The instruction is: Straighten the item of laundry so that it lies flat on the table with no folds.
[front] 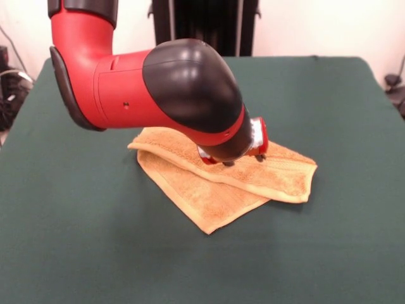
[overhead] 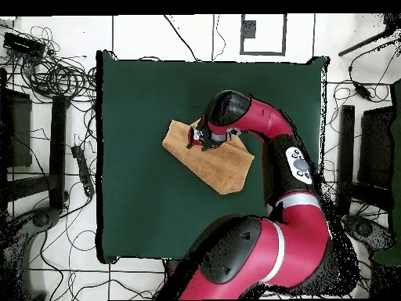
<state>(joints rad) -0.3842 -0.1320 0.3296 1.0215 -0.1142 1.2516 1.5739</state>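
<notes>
One towel (front: 221,183) is lying folded near the middle of one green table (front: 95,253). One red and black arm (front: 158,82) is reaching over it, carrying one gripper (front: 243,158). Nothing else is sitting on the tabletop.

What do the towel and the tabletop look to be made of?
Towel: looks like orange-tan terry cloth, with a nubby matte pile and a flatter ribbed band near one end. Table: seemingly covered in dark green cloth, matte and without glare.

The tool (overhead: 193,139) sits over the folded towel (overhead: 223,168) — on the green table (overhead: 141,117).
</notes>
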